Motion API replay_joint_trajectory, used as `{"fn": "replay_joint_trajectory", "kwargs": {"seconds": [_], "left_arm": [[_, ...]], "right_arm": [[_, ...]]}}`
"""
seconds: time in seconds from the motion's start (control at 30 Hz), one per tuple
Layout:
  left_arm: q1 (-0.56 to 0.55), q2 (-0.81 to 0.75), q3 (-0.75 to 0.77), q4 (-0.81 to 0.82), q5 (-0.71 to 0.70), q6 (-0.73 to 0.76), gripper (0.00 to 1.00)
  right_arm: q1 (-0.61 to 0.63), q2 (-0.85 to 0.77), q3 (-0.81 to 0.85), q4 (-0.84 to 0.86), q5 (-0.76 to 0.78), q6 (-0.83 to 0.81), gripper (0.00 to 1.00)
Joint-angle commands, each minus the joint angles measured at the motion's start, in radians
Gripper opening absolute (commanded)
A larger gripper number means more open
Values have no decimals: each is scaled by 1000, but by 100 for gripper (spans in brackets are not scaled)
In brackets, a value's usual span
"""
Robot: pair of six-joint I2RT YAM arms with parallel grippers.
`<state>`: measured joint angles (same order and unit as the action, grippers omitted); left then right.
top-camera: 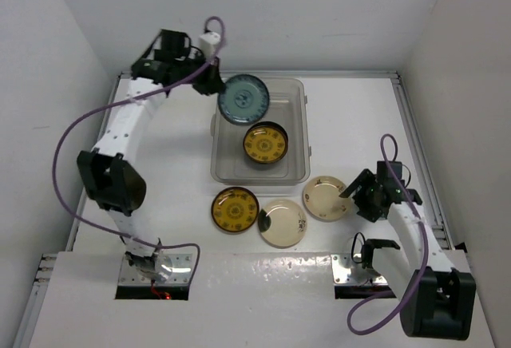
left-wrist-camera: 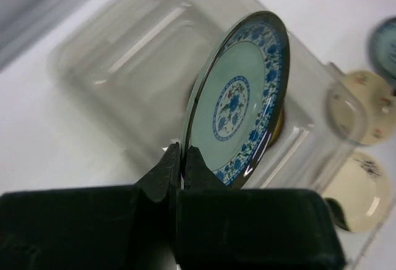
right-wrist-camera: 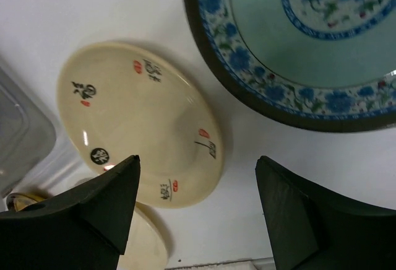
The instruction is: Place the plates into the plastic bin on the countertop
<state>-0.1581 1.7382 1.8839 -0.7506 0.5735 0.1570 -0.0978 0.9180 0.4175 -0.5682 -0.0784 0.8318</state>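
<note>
Left arm (top-camera: 120,128) and right arm (top-camera: 411,224) of white links with black joint housings, purple cable (top-camera: 55,156) looped along each, silver base plates (top-camera: 182,266) at the near edge, right hand (right-wrist-camera: 197,195) with matte black wedge-shaped fingers (right-wrist-camera: 114,195)

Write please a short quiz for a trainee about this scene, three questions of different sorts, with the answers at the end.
1. True or false: the left pincer is shut on the rim of the blue-patterned plate.
2. Which plate lies inside the plastic bin? A: the amber plate. B: a lime green plate. C: a black plate.
3. Fill the gap: the right pincer stands ____, with nothing between its fingers.

Key: 1 true; 2 A; 3 open.
</note>
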Motion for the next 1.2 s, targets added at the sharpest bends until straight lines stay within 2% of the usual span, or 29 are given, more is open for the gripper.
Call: {"fn": "replay_joint_trajectory", "kwargs": {"seconds": [0.0,0.17,0.33,0.43,0.47,0.57,0.6,0.63,0.67,0.77,0.8,0.9,1.03,1.17], "left_arm": [[-70,128,7,22,32,-86,0],[-159,283,67,40,34,-119,0],[-184,414,90,53,-4,-119,0],[-184,442,80,53,-53,-119,10],[-193,452,69,53,-69,-110,19],[-193,452,44,53,-141,-93,27],[-202,452,32,53,-159,-80,36],[-202,443,32,40,-172,-68,41],[-202,443,32,27,-172,-56,48],[-202,443,32,16,-181,-45,54],[-202,432,43,7,-181,-36,55],[-202,411,72,-15,-190,-27,57],[-183,371,100,-35,-201,-17,58],[-141,328,136,-58,-192,-17,59]], "right_arm": [[-3,-44,-40,-16,16,76,75],[-5,-51,-132,33,-38,119,75],[-3,-28,-207,195,-95,158,71],[-2,1,-223,263,-103,164,65],[-2,10,-229,277,-97,164,62],[-2,19,-262,310,-77,178,53],[-3,28,-273,339,-64,181,50],[-2,28,-278,346,-58,190,47],[-2,27,-284,359,-46,191,40],[-2,21,-284,363,-15,193,25],[-2,13,-281,349,18,188,14],[-2,-8,-243,309,55,162,0],[-3,-93,-174,217,138,125,0],[-2,-172,-9,125,235,77,0]]}}
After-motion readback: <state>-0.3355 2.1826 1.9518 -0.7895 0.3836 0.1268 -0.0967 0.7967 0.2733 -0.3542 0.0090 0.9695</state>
